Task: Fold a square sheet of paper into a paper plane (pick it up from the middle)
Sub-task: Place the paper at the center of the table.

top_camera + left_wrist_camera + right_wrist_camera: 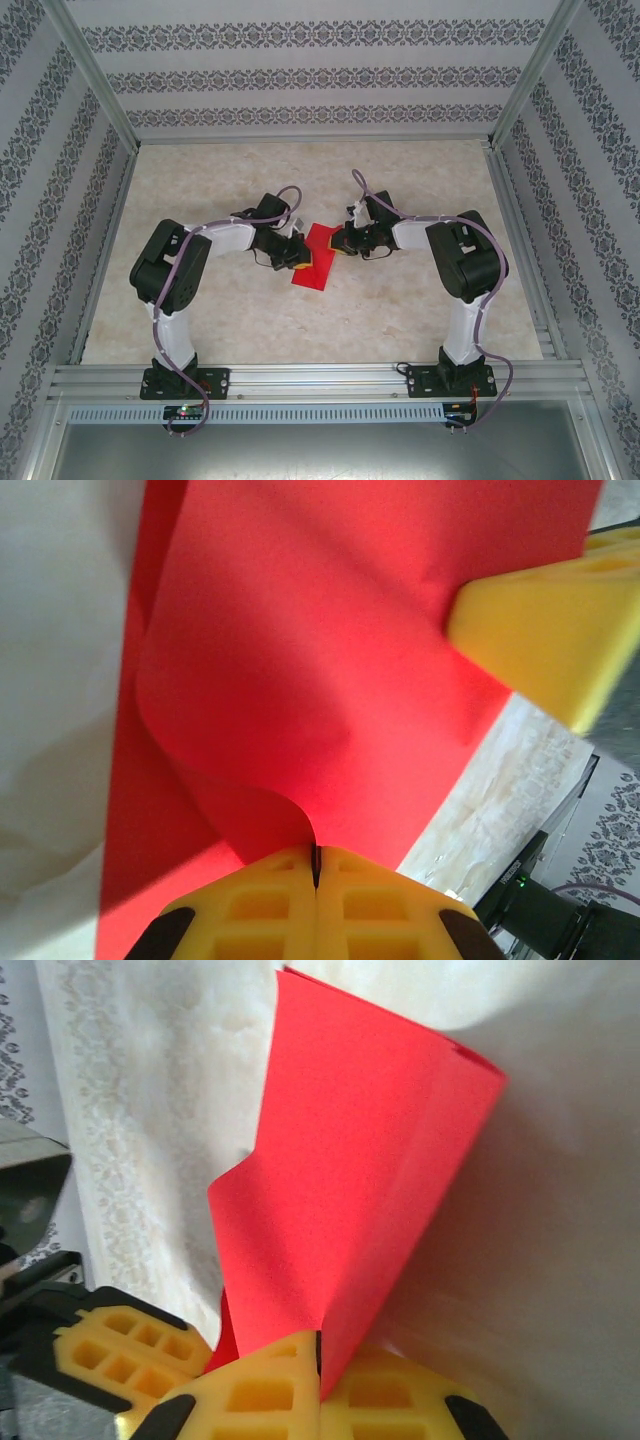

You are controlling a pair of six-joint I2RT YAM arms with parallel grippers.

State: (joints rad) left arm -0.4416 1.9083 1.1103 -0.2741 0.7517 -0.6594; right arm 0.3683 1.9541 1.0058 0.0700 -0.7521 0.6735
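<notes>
Red stock: square sheet of paper [312, 256], part-folded, sat mid-table between both grippers.
Left gripper [316, 868]: yellow jaws pressed together on one edge of the sheet, which curled upward there.
Right gripper [320, 1352]: jaws clamped on the opposite edge (a crease ran up the raised flap).
Table [200, 300]: pale marbled surface, open room on every side of the sheet.
</notes>
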